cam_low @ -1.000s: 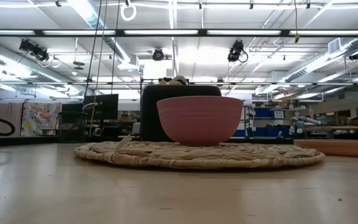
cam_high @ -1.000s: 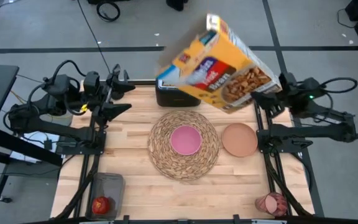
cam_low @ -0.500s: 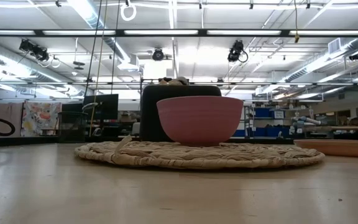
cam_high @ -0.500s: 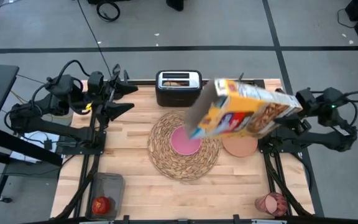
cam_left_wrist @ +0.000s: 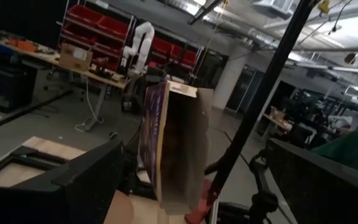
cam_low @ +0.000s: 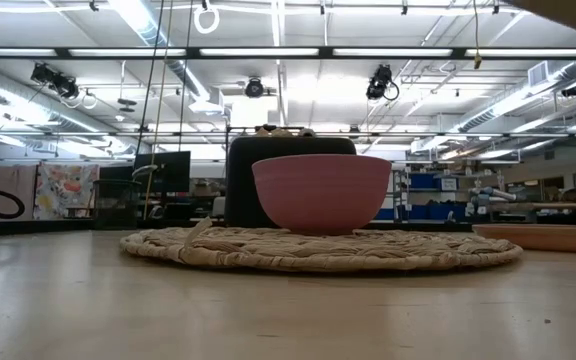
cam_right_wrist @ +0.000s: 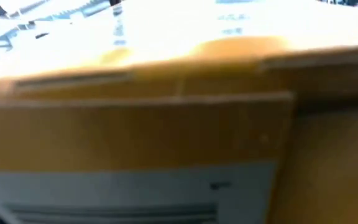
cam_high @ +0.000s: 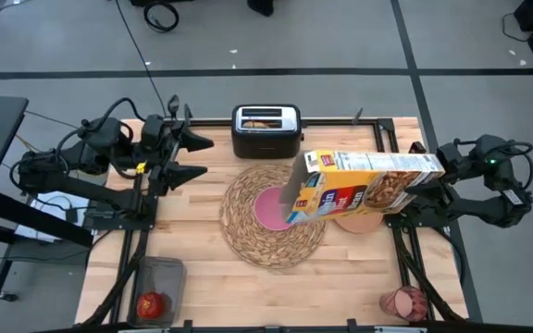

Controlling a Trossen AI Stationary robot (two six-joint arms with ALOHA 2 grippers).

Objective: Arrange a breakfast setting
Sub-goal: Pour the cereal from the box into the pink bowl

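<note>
I am holding the cereal box (cam_high: 364,183) in the right gripper (cam_high: 430,178), fingers clamped on its base end. The box is lying on its side above the table, its open top over the bowl (cam_high: 274,209). The bowl is sitting in the middle of the placemat (cam_high: 248,236). The box is hiding most of the plate (cam_high: 364,222), which is lying just right of the placemat. The toaster (cam_high: 266,130) is standing just behind the placemat. The left gripper (cam_high: 197,157) is hanging left of the placemat with its fingers spread wide. The apple (cam_high: 151,303) and tumbler (cam_high: 404,302) are lying well forward of the placemat, at the table's front-left and front-right corners.
</note>
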